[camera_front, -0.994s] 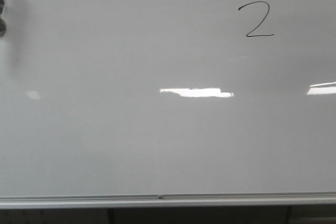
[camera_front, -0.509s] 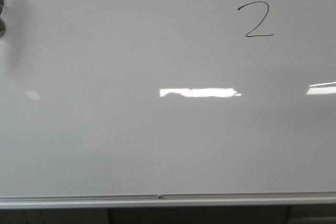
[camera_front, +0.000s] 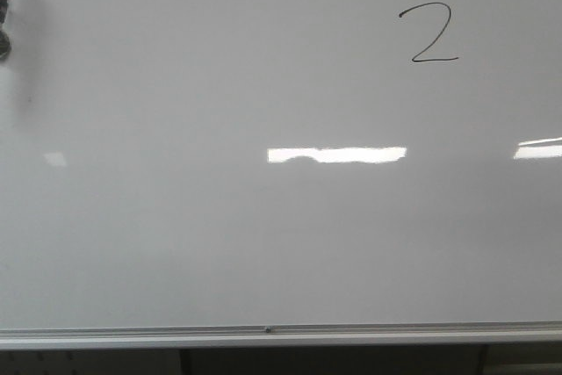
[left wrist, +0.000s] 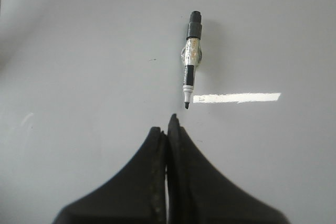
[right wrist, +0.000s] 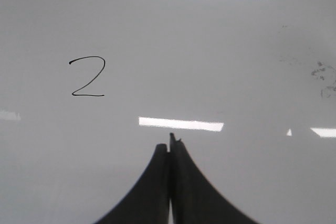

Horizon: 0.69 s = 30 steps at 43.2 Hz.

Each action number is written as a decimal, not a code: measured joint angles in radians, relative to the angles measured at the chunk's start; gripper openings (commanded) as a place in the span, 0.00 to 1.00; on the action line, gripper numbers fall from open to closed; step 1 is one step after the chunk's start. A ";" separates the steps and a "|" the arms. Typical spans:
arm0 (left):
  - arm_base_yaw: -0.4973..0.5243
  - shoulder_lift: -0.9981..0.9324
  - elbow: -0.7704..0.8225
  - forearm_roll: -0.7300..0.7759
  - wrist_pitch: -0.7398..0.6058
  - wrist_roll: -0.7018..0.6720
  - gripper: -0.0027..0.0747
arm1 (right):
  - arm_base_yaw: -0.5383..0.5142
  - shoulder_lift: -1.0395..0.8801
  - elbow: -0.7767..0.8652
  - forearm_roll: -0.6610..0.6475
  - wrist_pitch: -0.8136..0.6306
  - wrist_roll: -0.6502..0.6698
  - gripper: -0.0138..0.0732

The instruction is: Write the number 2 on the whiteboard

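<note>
My left hand (left wrist: 168, 129) has its two black fingers pressed together with nothing between them. It hangs just short of the marker (left wrist: 191, 59), which lies uncapped on the whiteboard (left wrist: 79, 66) with its tip pointing back toward my fingertips. The marker is apart from the hand, not gripped.

My right hand (right wrist: 169, 148) is likewise closed and empty, its fingers meeting in a single seam. The number 2 (right wrist: 87, 77) lies well off to one side of it on the board.

In the front view, the whiteboard (camera_front: 219, 243) fills nearly the whole frame, with its metal frame strip (camera_front: 281, 336) along the lower edge. A dark object (camera_front: 3, 19) shows at the far left edge, too cropped to identify. The number 2 (camera_front: 429, 33) sits at the upper right: curved top, diagonal, flat base stroke, a complete digit.

Judgement: the writing step is done and the marker has been set down. The next move calls only for keeping both hands clear of the ink, to avoid smearing it.

No containers are in view.
</note>
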 measured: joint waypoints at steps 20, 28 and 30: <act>0.000 0.000 0.000 0.000 0.000 0.000 0.01 | 0.000 0.000 0.000 0.108 0.042 -0.067 0.08; 0.000 0.000 0.000 0.000 0.000 0.000 0.01 | 0.000 0.000 0.000 0.111 0.045 -0.067 0.08; 0.000 0.000 0.000 0.000 0.000 0.000 0.01 | 0.000 0.000 0.000 0.111 0.045 -0.067 0.08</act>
